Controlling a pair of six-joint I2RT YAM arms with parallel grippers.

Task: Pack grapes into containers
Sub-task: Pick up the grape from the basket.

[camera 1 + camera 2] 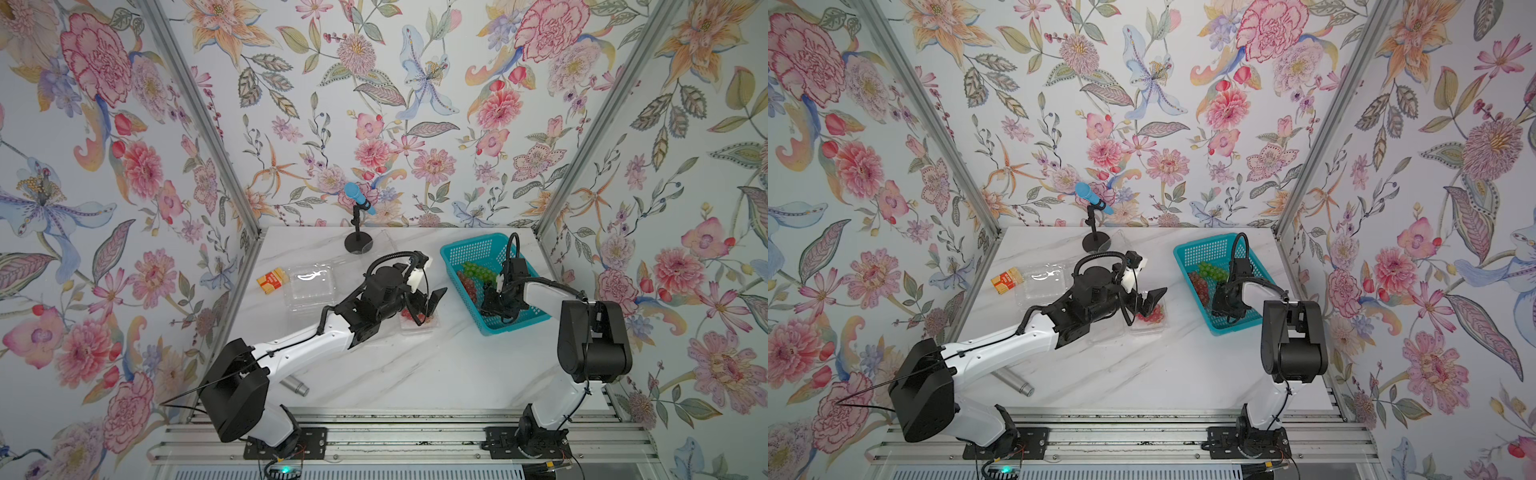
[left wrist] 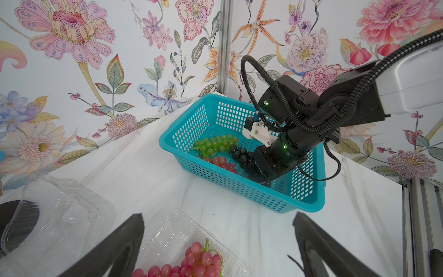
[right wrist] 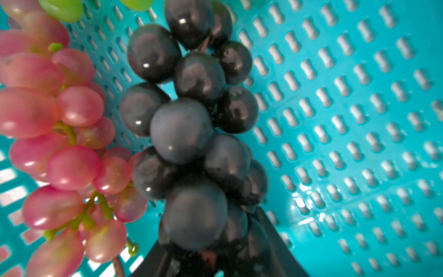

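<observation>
The desk carries a basket at 2 o'clock, which holds a green bunch, a red bunch and a dark bunch. Of three containers, the central one holds a pink bunch. Those at 10 o'clock and 12 o'clock look empty. So I judge one bunch is packed and three remain.

The left arm stretches over the central container, its end effector spread wide and empty. The right arm folds down into the basket. Its end effector flanks the dark bunch, but I cannot tell whether it has clamped.
</observation>
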